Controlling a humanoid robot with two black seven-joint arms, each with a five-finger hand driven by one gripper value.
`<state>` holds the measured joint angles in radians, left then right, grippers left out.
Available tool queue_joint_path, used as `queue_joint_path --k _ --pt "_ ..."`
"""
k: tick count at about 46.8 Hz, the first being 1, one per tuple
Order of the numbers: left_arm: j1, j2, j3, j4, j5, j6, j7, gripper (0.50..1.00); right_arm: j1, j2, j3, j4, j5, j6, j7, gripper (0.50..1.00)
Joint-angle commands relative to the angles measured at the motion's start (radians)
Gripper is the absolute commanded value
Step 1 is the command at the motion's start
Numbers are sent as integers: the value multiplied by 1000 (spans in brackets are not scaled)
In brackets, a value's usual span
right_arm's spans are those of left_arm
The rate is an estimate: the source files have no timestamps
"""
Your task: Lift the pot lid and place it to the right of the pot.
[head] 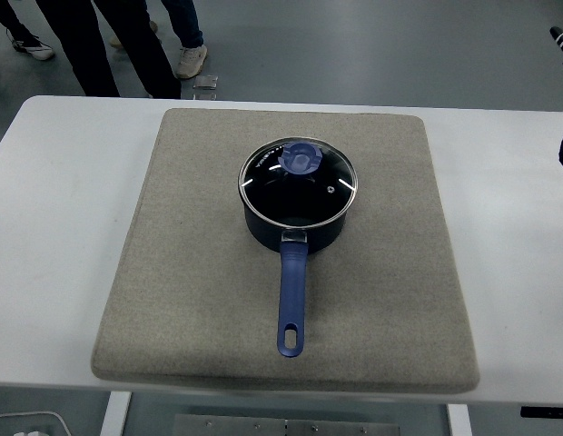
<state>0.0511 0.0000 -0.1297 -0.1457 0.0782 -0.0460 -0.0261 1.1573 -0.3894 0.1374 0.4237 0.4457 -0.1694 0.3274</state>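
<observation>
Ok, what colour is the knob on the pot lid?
Blue, matching the pot's handle; the knob shows best in the head view.

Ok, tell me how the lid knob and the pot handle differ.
The knob is short and round; the handle is long and narrow. The knob sits on top of the glass lid, near its middle; the handle sticks out from the pot wall toward the near table edge, over the grey mat. The handle has a hole at its free end; the knob shows none. Both are blue.
</observation>
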Motion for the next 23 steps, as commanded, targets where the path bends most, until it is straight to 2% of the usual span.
queue_joint_path --k 1,5,15,23 --pt "1 0 -1 0 0 0 0 1000 5 -11 -2 0 -10 -7 -1 905" --pt "1 0 -1 0 0 0 0 1000 13 -46 1 1 -19 -4 -1 905" --pt "0 0 -1 0 0 0 0 1000 85 -83 -2 1 -96 2 -1 905" --pt "0 0 -1 0 0 0 0 1000 110 -86 -7 4 -219 2 1 905"
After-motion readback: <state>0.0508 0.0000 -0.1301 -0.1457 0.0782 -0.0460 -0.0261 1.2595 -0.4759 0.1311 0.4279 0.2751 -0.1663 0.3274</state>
